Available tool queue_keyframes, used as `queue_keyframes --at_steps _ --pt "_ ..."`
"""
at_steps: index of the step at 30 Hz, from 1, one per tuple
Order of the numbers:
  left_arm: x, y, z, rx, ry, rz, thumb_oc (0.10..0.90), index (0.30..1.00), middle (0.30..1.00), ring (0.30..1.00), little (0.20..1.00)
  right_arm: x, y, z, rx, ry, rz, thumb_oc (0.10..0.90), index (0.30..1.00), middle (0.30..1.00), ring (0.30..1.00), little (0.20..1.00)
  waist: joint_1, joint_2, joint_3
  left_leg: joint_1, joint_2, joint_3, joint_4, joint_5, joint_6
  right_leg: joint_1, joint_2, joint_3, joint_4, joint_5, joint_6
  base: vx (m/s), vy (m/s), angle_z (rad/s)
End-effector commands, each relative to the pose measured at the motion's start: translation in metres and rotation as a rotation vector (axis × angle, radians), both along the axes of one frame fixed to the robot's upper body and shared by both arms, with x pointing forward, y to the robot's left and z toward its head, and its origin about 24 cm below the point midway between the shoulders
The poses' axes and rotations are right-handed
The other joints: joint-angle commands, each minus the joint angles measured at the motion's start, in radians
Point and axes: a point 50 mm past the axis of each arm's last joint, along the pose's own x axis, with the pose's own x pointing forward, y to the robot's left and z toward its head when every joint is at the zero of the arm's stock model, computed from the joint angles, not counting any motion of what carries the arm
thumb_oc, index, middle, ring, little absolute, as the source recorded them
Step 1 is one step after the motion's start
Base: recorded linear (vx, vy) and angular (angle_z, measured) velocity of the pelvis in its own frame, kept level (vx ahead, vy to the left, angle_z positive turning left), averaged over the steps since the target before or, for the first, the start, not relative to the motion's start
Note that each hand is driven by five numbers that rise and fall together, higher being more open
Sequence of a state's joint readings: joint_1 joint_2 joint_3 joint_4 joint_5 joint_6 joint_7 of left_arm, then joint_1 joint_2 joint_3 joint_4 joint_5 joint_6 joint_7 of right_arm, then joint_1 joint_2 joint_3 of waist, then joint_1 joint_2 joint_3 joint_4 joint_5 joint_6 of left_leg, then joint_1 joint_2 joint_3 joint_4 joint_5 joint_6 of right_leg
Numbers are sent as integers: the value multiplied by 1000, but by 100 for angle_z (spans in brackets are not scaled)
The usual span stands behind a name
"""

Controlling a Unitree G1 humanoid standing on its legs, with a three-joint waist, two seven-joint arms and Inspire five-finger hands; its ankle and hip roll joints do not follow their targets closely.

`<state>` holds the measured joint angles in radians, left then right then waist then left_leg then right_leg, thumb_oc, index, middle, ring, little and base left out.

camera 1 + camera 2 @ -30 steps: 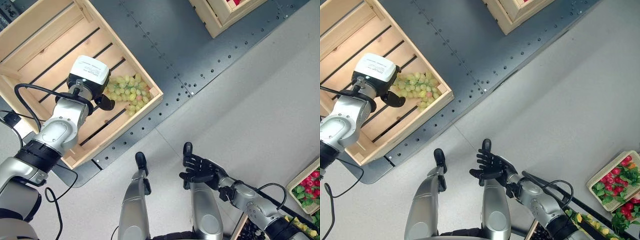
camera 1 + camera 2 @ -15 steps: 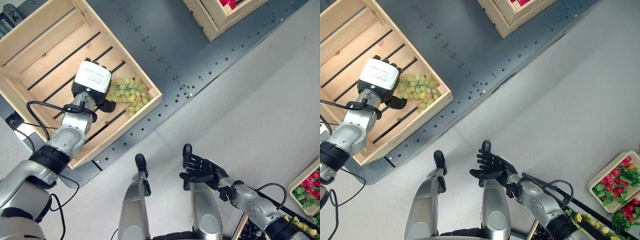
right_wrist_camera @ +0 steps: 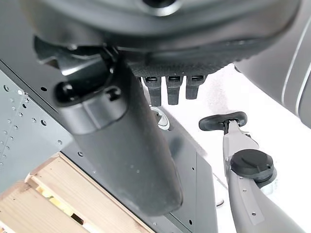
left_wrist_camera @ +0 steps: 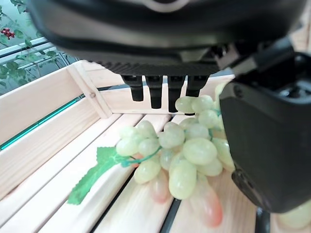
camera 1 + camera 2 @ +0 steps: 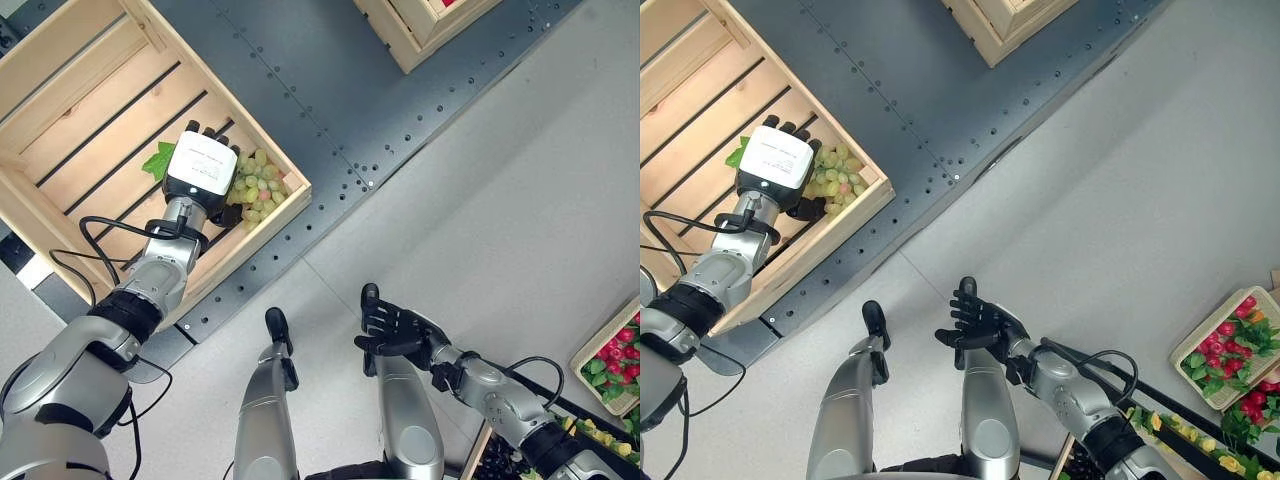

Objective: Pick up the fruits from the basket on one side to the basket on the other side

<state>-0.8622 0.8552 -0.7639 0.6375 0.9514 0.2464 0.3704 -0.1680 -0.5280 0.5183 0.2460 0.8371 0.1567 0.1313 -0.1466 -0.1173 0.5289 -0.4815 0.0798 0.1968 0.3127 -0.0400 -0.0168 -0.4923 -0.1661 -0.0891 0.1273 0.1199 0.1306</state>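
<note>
A bunch of green grapes (image 5: 257, 190) with a green leaf (image 5: 158, 160) lies in the near corner of a slatted wooden crate (image 5: 85, 125). My left hand (image 5: 203, 168) hovers right over the bunch and covers part of it. In the left wrist view its fingers (image 4: 155, 92) reach straight past the grapes (image 4: 187, 150) and its thumb (image 4: 272, 145) stands beside them, so the hand is open with the bunch between. My right hand (image 5: 393, 328) is held high over the grey floor, open with spread fingers and nothing in it.
The crate rests on a dark riveted metal plate (image 5: 330, 90). A second wooden crate (image 5: 415, 35) stands at the far edge. At the right edge sits a basket of red fruit and leaves (image 5: 612, 360), with yellow fruit (image 5: 1185, 435) lower down.
My left hand has slid over the grape bunch and now covers its left part, baring the leaf behind it. The view has shifted a little. The right hand has stayed put.
</note>
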Motion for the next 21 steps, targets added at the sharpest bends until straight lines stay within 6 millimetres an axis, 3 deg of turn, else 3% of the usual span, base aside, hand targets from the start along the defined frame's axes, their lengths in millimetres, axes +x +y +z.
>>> queue_keyframes --at_steps 1,2,3,4,15,21 --pt "8 -17 37 63 -156 -95 800 900 900 900 900 0 11 11 80 -39 14 800 900 900 900 900 6 -7 -9 -39 -4 20 71 -17 -33 -42 13 -8 136 -63 19 0 0 0" --pt "9 -18 35 73 -146 -92 558 538 538 538 538 1 12 10 82 -37 11 800 900 900 900 900 5 -8 -9 -38 -4 20 69 -17 -34 -42 15 -7 135 -63 20 0 0 0" --pt "9 -17 35 73 -145 -90 515 472 472 472 472 1 12 10 82 -37 11 800 900 900 900 900 5 -9 -9 -38 -3 20 69 -16 -34 -43 15 -7 135 -63 20 0 0 0" --pt "10 -17 35 74 -143 -88 406 309 309 309 309 2 12 11 81 -37 10 800 900 900 900 900 5 -9 -9 -40 -3 20 70 -16 -35 -44 15 -7 135 -63 19 0 0 0" --pt "10 -5 29 24 -132 -45 400 300 300 300 300 3 10 10 73 -51 9 800 900 900 900 900 6 -5 -9 -50 -9 6 70 -10 -41 -48 16 -8 134 -64 14 0 0 0" --pt "1 1 38 -52 -291 -125 400 300 300 300 300 0 8 11 70 -81 6 800 900 900 900 900 18 -1 -9 -17 -12 4 46 -5 -43 -19 14 -17 125 -71 12 -29 4 0"
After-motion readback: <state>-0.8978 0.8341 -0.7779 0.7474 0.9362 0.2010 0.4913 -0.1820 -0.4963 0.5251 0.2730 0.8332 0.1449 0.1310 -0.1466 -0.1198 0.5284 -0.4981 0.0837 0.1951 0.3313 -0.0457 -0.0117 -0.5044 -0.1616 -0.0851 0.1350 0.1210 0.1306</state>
